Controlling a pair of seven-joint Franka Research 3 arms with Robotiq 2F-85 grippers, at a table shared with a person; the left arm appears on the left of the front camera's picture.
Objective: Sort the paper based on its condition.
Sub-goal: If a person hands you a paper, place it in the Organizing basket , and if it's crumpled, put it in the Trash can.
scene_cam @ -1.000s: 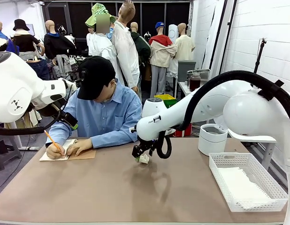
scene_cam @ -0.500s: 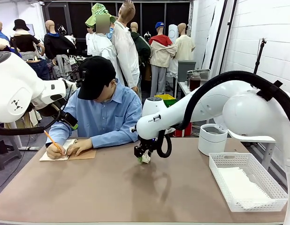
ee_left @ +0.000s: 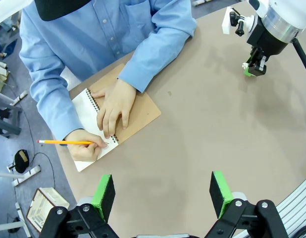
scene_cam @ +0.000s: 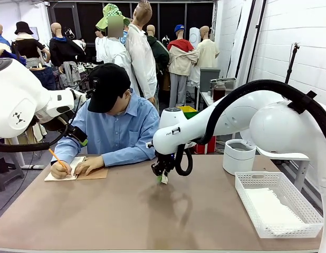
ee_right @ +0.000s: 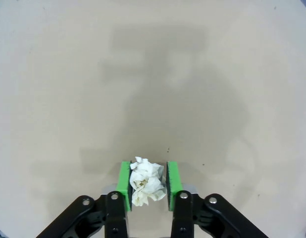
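A crumpled ball of white paper (ee_right: 145, 182) sits between the green pads of my right gripper (ee_right: 147, 179), and both pads press against its sides. This gripper (scene_cam: 162, 176) hangs just above the brown table's middle, a little in front of the person; from the left wrist it is seen as the right gripper (ee_left: 253, 69) at the upper right. Flat white sheets of paper (scene_cam: 268, 208) lie in the basket. My left gripper (ee_left: 162, 196) is open and empty, high above the table's left part.
A white lattice basket (scene_cam: 305, 200) stands at the right, with a white round bin (scene_cam: 239, 156) behind it. At the far left the person writes with a pencil (ee_left: 64, 142) in a spiral notebook (ee_left: 91, 111) on a brown cover.
The right gripper's jaws have come together from wide apart onto the crumpled paper, and the gripper has shifted slightly. The left arm has stayed in place.
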